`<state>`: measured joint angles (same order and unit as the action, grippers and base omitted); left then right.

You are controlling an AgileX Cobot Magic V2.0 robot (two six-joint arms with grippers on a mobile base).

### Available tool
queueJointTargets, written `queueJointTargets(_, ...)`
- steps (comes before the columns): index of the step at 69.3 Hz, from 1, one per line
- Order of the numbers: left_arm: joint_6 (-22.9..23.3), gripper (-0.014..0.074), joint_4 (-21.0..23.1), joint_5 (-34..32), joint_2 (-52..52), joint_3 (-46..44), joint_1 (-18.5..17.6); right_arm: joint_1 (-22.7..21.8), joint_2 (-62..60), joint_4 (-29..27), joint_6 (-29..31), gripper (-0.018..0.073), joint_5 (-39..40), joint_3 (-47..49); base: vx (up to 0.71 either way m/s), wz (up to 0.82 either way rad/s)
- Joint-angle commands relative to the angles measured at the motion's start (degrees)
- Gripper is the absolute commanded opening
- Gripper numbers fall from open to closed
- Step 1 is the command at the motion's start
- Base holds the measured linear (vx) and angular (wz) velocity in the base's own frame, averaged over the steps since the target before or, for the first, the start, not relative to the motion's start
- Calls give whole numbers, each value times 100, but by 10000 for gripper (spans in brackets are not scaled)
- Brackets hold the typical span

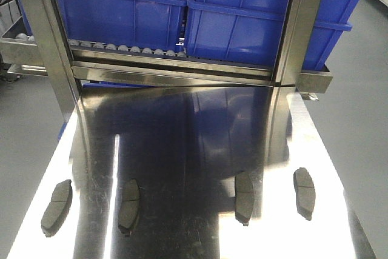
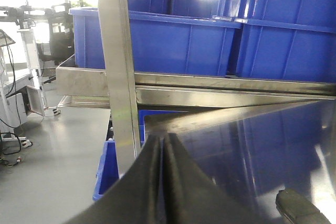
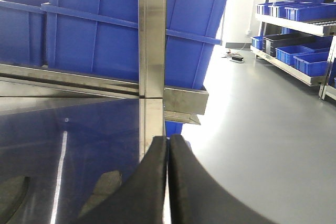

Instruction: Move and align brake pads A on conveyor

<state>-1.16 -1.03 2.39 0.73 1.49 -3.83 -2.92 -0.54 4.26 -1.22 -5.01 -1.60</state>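
Exterior front-facing view: we see four brake pads [image 1: 128, 206] in a row on the shiny desk [image 1: 182, 131], long axes pointing away from us, the outer ones near the side edges. Our left tool [image 2: 164, 137] and right tool [image 3: 168, 139] are both pinched closed and empty, with two pads toward each. The conveyor is in sight beneath the blue bins.

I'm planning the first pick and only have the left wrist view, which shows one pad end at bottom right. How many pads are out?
Observer: Four brake pads lie in one row across the steel table, from the leftmost pad to the rightmost pad.
Operator: Evenly spaced?
Observer: No; the middle gap is wider than the gaps within the left pair and the right pair.
Operator: And the other arm?
Observer: The right gripper is shut with nothing between its fingers, per its wrist view.
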Motion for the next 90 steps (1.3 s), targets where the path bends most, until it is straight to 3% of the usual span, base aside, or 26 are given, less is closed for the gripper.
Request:
queueJointTargets(1,55,-6,16,-429,76,104,-6,-42,-84,41,28,-11,421,-66,0,0)
queueJointTargets(70,55,-6,16,-441,76,98,-6,-42,-79,41,28,-11,410,-66,0,0)
queueJointTargets(90,-56,-6,-77,-1125,76,39,-6,-42,-84,41,28,-11,410,-66,0,0)
